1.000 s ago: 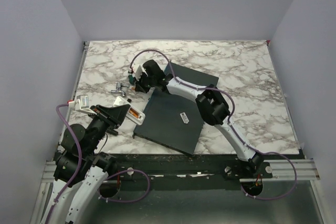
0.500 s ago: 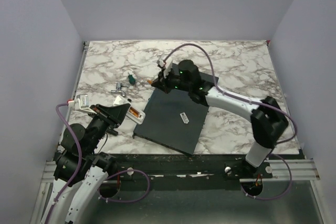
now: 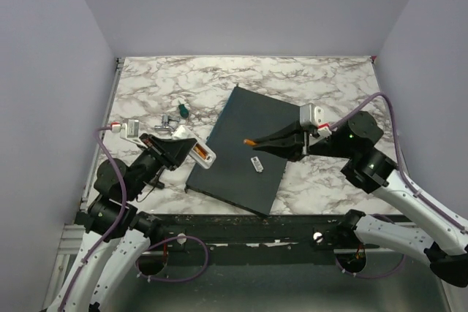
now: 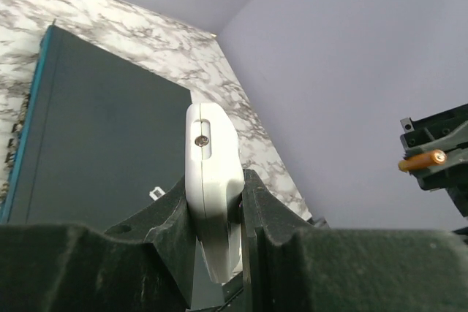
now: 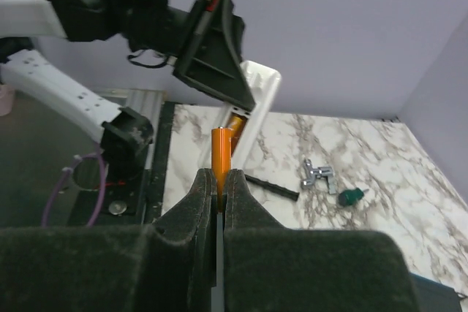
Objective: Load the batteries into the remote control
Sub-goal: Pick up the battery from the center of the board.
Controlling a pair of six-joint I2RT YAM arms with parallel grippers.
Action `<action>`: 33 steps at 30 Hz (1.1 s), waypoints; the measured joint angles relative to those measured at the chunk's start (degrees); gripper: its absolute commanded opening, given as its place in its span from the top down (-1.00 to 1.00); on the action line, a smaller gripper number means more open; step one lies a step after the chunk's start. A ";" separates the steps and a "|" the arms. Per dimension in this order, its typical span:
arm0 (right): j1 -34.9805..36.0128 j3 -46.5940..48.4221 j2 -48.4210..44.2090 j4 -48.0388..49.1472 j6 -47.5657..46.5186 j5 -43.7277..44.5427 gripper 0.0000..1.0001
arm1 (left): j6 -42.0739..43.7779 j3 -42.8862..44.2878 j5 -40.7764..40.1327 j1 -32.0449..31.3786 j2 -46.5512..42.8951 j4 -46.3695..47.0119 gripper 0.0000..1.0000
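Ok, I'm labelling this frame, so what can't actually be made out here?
Left wrist view: remote control turns its bay away; left gripper hides its lower end.
Right wrist view: that gripper covers part of the bay; contents unclear.
Also there: battery in right gripper half hidden between fingers; polarity marks too small.
Top view: white piece on dark slab too small to identify.

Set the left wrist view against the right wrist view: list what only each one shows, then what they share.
Only the left wrist: a screw in the end of the remote control, and a small white piece lying on the dark slab. Only the right wrist: a chrome part and a green-handled tool on the table, plus an orange cylinder in the remote's bay. Both: the remote control clamped in the left pincer, and the battery gripped by the right pincer.
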 measured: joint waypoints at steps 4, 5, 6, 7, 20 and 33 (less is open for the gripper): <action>0.02 3.58 -1.99 -6.67 -0.59 -5.66 0.98 | 0.52 -0.09 4.59 0.00 1.46 4.81 1.00; 0.02 3.82 -2.10 -8.02 -0.70 -6.36 0.99 | 0.59 -0.11 5.35 0.00 1.66 5.60 1.00; 0.02 3.82 -2.27 -9.44 -0.74 -6.88 0.99 | 0.59 -0.22 6.93 0.00 1.99 7.43 1.00; 0.02 3.80 -2.47 -10.86 -0.74 -7.21 0.99 | 0.57 -0.35 8.04 0.00 2.19 8.79 1.00; 0.02 3.50 -5.05 -14.53 0.52 -6.05 0.99 | -1.22 -4.92 17.49 0.00 2.82 24.50 1.00; 0.02 -0.42 -5.01 -11.10 6.49 0.22 0.99 | -7.26 -11.91 24.37 0.00 4.35 46.80 1.00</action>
